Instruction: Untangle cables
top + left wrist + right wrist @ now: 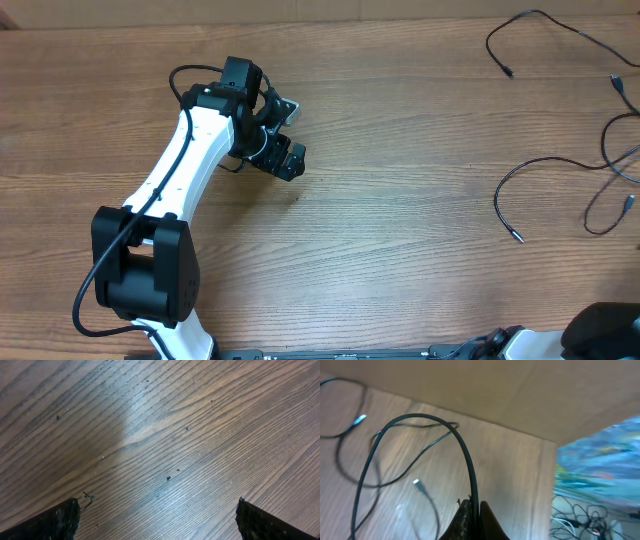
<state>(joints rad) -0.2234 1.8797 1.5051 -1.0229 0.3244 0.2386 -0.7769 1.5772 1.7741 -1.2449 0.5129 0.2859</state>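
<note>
Hazards first. The right gripper (474, 521) is clamped fully closed on one dark cable (420, 416). The cord rises from between the fingertips, arches over and falls away to the left. In the right wrist view it seems to cross a thinner loop near the top of the arch, though blur keeps us from telling which lies over which. If we pull now, we judge the crossing could cinch into a knot, or the neighbouring cord could be dragged along. The held cord is very thin, so it might also slide through the pinch under load. Nothing pins the other strands down.

Position. The cables (540, 161) lie in loose loops along the far right of the table (400, 250), some running past the frame edge, with a small plug (518, 238) at a free end. The left gripper (285, 152) sits well apart from them, left of centre, its jaws spread as wide as they go and holding nothing. Its wrist view shows only bare wood between the fingers (57, 522). We cannot pick out the right gripper clearly from overhead.
</note>
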